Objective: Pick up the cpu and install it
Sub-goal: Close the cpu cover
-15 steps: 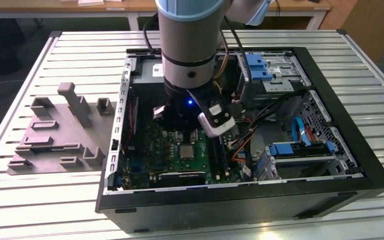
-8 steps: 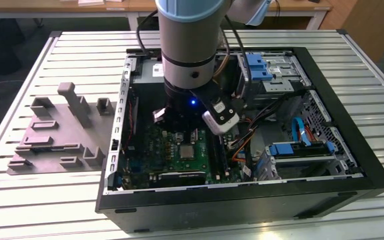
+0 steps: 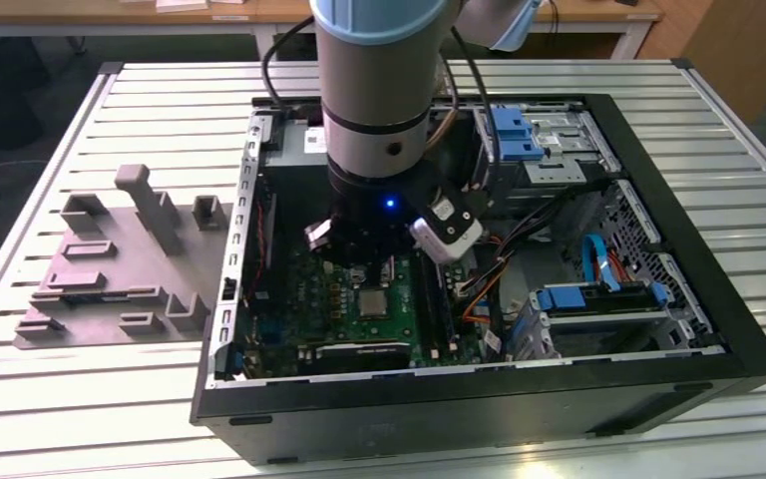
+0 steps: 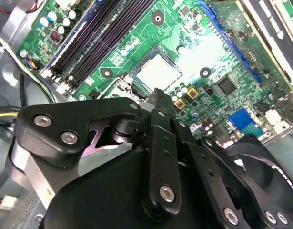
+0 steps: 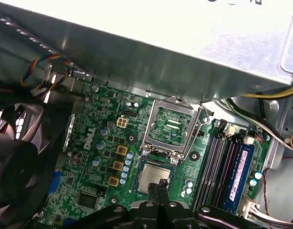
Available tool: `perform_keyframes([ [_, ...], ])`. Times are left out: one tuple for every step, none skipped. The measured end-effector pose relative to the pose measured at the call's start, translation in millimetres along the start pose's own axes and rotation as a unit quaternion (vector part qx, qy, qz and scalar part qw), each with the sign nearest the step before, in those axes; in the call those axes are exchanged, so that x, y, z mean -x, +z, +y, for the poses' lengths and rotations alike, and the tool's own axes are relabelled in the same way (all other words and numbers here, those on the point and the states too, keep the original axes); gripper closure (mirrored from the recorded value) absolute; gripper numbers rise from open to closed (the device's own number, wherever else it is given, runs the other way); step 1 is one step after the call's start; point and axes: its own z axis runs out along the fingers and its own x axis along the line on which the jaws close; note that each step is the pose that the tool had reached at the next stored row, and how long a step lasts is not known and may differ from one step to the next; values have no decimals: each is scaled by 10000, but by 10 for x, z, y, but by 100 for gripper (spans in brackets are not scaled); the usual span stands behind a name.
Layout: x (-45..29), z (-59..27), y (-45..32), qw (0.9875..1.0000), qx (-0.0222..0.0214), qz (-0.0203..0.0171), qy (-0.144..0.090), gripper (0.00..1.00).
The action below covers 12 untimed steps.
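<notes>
Claw (image 5: 158, 187) tips together, apparently touching cpu (image 5: 152, 176) seated in motherboard (image 5: 101, 167).

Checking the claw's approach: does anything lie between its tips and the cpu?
Nothing does. In both wrist views the black claw tips meet the near edge of the small square silvery-grey cpu seated on the green motherboard.

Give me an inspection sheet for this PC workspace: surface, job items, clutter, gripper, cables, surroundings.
Surface: slatted metal table.
Job's things: cpu lying in the socket on the green motherboard; socket frame hinged open beside it.
Clutter: grey fixture block at the exterior view's left of the computer case.
Gripper: gripper just above the cpu, fingers together, holding nothing.
Cables: coloured wire bundles inside the case.
Surroundings: wooden desk behind.
</notes>
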Motion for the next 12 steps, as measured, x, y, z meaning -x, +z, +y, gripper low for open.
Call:
perform_keyframes([
  [0,0,0,10000,0,0,-43,89],
  [0,0,0,10000,0,0,-81,89],
  [0,0,0,9999,0,0,-118,89],
  [0,-1,0,9999,-1,0,-156,89],
  [-1,-1,0,9998,-1,0,-198,89],
  [0,-1,0,9997,-2,0,-246,89],
  [0,-1,0,9995,-2,1,-303,89],
  [0,-1,0,9993,-2,1,-361,89],
  [0,-2,0,9991,-3,1,-424,89],
  [-1,-2,-1,9988,-3,1,-482,89],
  [0,-2,0,9986,-4,1,-536,89],
  [0,-1,0,9982,-4,1,-592,89],
])
